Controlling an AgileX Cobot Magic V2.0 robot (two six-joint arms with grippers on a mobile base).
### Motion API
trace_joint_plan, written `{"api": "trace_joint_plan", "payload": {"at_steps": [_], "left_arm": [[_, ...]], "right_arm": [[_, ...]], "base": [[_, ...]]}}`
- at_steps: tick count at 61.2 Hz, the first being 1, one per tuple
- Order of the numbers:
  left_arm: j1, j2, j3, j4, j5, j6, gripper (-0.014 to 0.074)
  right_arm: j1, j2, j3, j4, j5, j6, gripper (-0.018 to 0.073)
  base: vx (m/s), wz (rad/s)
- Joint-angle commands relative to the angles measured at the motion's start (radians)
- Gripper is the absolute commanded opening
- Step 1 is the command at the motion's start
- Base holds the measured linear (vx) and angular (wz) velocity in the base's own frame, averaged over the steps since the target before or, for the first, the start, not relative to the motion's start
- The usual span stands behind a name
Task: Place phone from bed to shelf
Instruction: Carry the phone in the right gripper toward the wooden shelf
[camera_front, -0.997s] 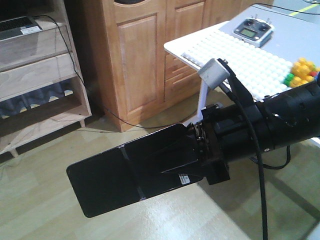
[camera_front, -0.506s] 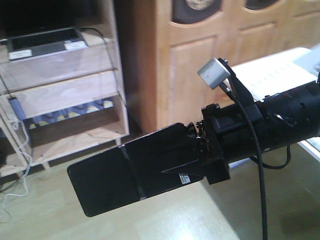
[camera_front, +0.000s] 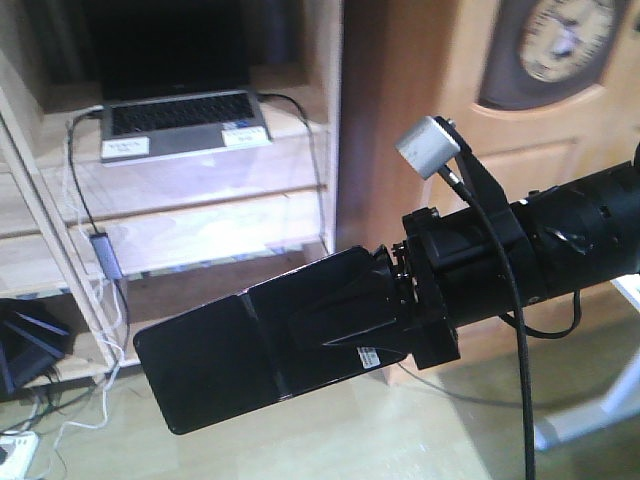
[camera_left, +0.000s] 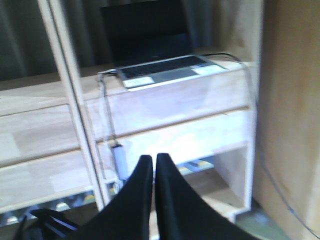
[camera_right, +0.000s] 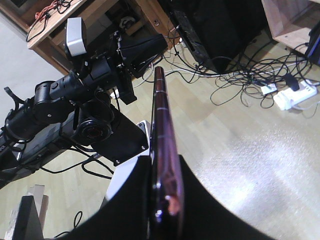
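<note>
Right gripper (camera_right: 162, 167) pinches the phone (camera_front: 225, 355) at its right end. It is a stiff, thin, glossy slab, likely slippery and cantilevered, so hold firm. Left gripper (camera_left: 153, 159) sits pressed together, empty.

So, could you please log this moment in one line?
right fingers: shut on phone | left fingers: shut, empty | shelf: ahead, laptop on it | placed: not yet
</note>
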Motion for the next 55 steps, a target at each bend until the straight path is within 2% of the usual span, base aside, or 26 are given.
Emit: {"api": "trace_joint_plan", "payload": {"at_steps": [1,55], "left_arm": [[-0.002,-0.005,-0.026,-0.004,-0.073,-0.004,0.0001],[-0.002,-0.005,-0.026,-0.004,-0.073,-0.004,0.0001]], "right_arm": [[0.000,-0.032,-0.026,0.088,0.082,-0.004,-0.0001],[0.000,-0.032,-0.026,0.088,0.082,-0.004,-0.0001]], "base": [[0.42,0.30],[0.39,0.23]]}}
